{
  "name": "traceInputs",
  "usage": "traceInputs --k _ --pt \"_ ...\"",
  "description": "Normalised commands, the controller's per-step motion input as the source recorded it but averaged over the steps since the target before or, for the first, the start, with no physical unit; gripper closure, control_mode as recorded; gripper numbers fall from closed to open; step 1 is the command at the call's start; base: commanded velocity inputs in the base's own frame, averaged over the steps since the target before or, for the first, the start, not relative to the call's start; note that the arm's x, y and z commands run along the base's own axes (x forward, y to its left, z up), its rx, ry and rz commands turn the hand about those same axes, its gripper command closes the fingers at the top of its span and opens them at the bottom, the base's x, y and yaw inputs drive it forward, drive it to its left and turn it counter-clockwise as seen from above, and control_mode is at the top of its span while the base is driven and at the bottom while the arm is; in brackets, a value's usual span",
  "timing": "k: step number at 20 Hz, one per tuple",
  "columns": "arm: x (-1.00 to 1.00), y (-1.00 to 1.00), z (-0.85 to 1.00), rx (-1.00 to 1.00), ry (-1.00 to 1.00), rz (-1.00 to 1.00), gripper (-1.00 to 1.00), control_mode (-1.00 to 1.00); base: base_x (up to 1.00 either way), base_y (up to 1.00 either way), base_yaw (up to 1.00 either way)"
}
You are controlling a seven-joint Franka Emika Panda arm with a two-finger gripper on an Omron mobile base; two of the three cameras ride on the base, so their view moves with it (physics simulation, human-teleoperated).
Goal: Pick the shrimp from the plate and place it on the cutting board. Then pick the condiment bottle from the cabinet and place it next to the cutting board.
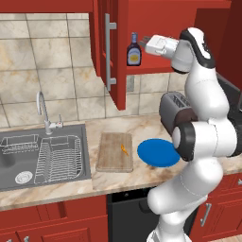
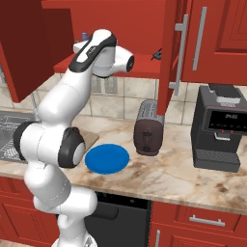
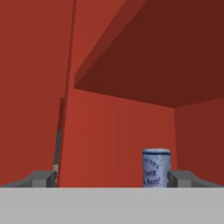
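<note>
- The shrimp [image 1: 124, 150] already lies on the cutting board [image 1: 114, 152], lower middle of the left base view, so the bottle is the step in hand.
- The bottle [image 1: 133, 50] stands upright on the cabinet [image 1: 142, 28] shelf, upper middle.
- The gripper [image 1: 143, 42], just right of it, gapes fully and holds nothing.
- Advice: centre the 2 fingers on the body, below the neck.

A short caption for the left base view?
Shrimp on cutting board; open fingers near condiment bottle.

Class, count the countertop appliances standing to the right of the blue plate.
2: a dark brown toaster on the marble counter just right of the round bright blue plate, and a black coffee machine further right. Others may be hidden beyond the frame.
</note>
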Motion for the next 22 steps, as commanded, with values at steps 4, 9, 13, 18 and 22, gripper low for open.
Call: traceInputs --k 4,9,13,18,22 --pt "0.23 0.00 0.00 0.00 0.00 0.00 -1.00 -1.00 0.00 0.00 0.00" --pt "0.22 0.00 0.00 0.00 0.00 0.00 -1.00 -1.00 0.00 0.00 0.00" --pt "0.23 0.00 0.00 0.00 0.01 0.00 -1.00 -1.00 0.00 0.00 0.00" --pt "0.20 0.00 0.00 0.00 0.02 0.00 -1.00 -1.00 0.00 0.00 0.00" --pt "0.16 0.00 0.00 0.00 0.03 0.00 -1.00 -1.00 0.00 0.00 0.00"
